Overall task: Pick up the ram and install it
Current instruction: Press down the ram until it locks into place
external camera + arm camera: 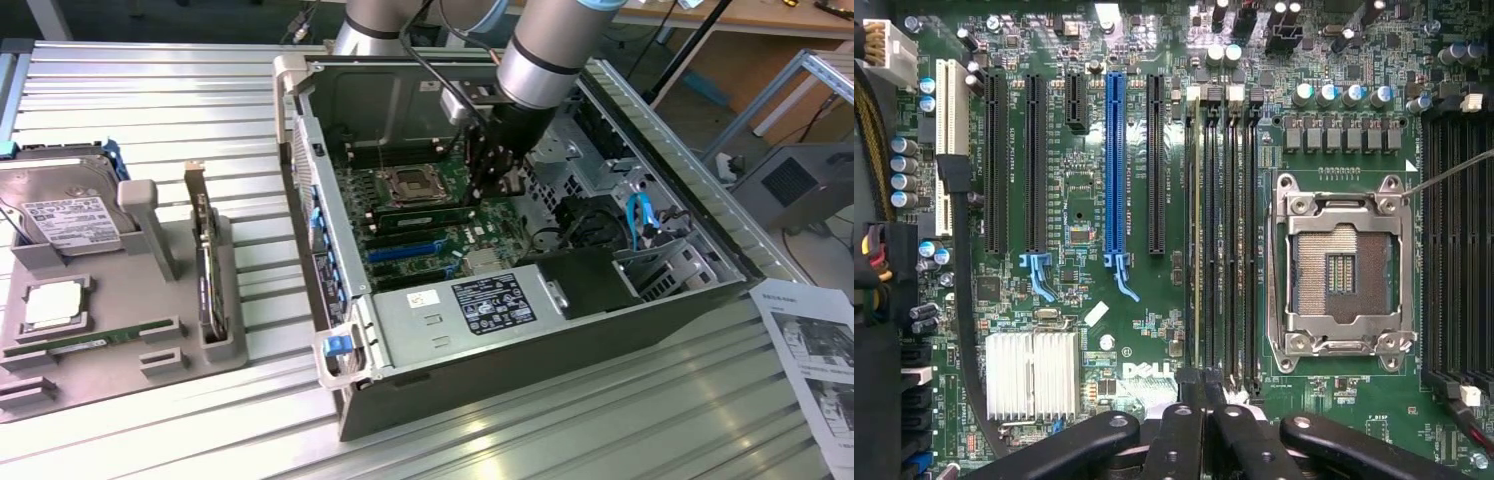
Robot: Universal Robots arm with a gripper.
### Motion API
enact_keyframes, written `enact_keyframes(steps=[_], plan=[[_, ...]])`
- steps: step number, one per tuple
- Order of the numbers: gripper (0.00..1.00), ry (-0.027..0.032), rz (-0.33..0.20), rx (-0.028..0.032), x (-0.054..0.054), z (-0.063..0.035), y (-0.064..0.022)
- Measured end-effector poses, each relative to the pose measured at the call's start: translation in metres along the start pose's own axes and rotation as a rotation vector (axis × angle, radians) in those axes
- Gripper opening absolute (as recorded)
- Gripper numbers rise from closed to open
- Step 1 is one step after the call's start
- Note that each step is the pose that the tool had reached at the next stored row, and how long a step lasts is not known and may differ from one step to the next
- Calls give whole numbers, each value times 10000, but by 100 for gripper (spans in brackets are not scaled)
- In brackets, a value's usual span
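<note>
Exterior view first: the grey metal computer case (pixel 667 150) lies open on the ribbed aluminium counter (pixel 160 110), centre-right of the frame. The arm reaches down into it from the top edge. The black gripper (pixel 483 190) is closed up tight, tips down at the green motherboard (pixel 447 240), just right of the square silver processor socket (pixel 404 184). The ram (pixel 424 213), a thin green circuit-board stick, lies along the slots just below that socket. Over at lower left, a second green stick (pixel 100 338) sits in the matte grey plastic tray (pixel 147 300), well apart from all this.

Wrist view: the ram (pixel 1199 250) shows edge-on, a skinny line in one of the long black plastic slots (pixel 1239 250) beside the shiny socket frame (pixel 1344 265). The gripper (pixel 1204 395) has its fingers together right at the stick's end. I honestly can't tell if it's pinching the board or just bearing on its top edge.

My take: this looks like the seating stage. Push straight down into the slot without tilting. That board is thin and stiff, so any sideways load goes into the slot walls.
</note>
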State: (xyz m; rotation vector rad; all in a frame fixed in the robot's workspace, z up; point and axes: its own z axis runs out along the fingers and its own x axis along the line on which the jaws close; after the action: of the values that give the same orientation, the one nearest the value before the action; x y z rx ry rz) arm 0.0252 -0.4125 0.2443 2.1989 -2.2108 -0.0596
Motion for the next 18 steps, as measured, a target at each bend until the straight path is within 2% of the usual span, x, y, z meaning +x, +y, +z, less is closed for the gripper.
enact_keyframes(steps=[9, 18], plan=[[11, 0, -1, 2, 1, 7, 163], [11, 1, -1, 9, 2, 16, 377]])
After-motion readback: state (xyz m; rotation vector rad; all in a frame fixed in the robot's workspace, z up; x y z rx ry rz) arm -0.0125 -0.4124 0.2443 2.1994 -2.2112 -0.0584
